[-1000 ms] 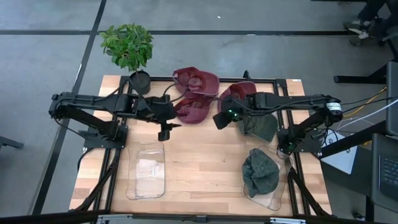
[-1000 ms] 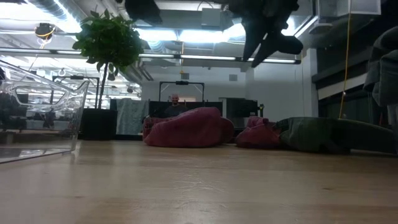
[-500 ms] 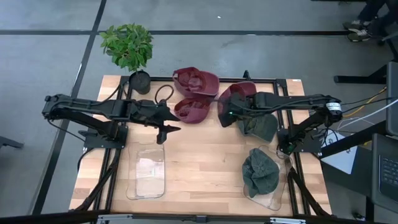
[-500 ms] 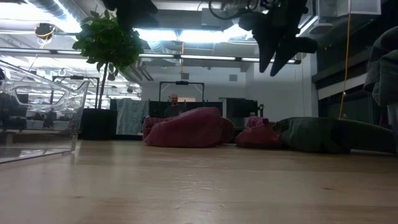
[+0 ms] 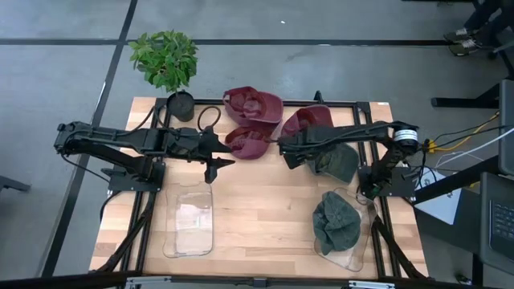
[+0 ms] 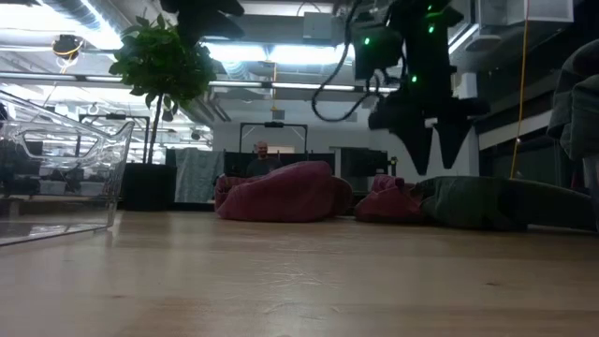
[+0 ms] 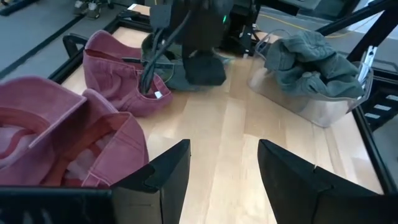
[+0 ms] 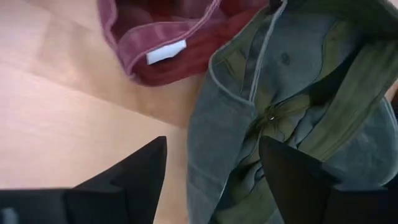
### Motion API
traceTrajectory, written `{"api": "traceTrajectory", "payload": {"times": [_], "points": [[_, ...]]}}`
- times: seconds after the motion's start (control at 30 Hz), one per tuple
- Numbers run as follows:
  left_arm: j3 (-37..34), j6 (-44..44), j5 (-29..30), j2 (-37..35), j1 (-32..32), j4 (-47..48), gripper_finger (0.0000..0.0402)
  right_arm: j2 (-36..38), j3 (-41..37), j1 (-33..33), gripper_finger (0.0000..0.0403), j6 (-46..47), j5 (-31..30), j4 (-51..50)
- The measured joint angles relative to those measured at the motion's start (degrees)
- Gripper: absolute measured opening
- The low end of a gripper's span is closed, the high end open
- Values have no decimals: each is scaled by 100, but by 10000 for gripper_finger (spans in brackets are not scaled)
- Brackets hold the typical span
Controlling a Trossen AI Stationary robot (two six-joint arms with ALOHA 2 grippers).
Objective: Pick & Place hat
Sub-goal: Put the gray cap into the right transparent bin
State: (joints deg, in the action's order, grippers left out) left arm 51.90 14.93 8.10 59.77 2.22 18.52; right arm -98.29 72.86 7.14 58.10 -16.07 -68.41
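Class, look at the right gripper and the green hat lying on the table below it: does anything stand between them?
Nothing visible does. The right gripper hangs open directly over the green hat, with only open air between its fingers and the fabric. A maroon hat lies touching the green one's edge, off to the side.

My left hand (image 7: 221, 177) is held above the wooden surface (image 7: 217, 130) with its two dark fingers (image 7: 165, 174) spread apart and nothing between them. Two maroon hats lie just beside it: one (image 7: 56, 134) close by, opening upward, and a second (image 7: 118, 78) farther off. Beyond, my other arm (image 7: 196, 37) reaches down near that second hat. A clear bin (image 7: 311, 102) holds a grey-green hat (image 7: 305, 59).
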Motion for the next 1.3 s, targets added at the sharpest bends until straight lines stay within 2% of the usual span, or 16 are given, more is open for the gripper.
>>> {"api": "traceTrajectory", "payload": {"times": [0.23, 0.33, 0.57, 0.77, 1.03, 1.3], "points": [[0, 145, -23, 0, 0, 2, 182, -541, 0, 11, 256, -126, -31, -1], [0, 150, -29, 0, 0, 4, 182, -610, 0, 9, 244, -156, -75, -24], [0, 189, -29, 0, 0, 9, 182, -629, -191, 6, 160, -126, -186, -20], [0, 189, -29, 0, 0, 13, 182, -619, -559, 6, 95, 17, 134, -23], [0, 189, -28, 0, 0, 12, 182, -418, -301, -134, 17, -247, 247, -5], [0, 168, -28, -2, 0, 13, 182, 527, 134, -138, 8, -463, 266, 0]]}}
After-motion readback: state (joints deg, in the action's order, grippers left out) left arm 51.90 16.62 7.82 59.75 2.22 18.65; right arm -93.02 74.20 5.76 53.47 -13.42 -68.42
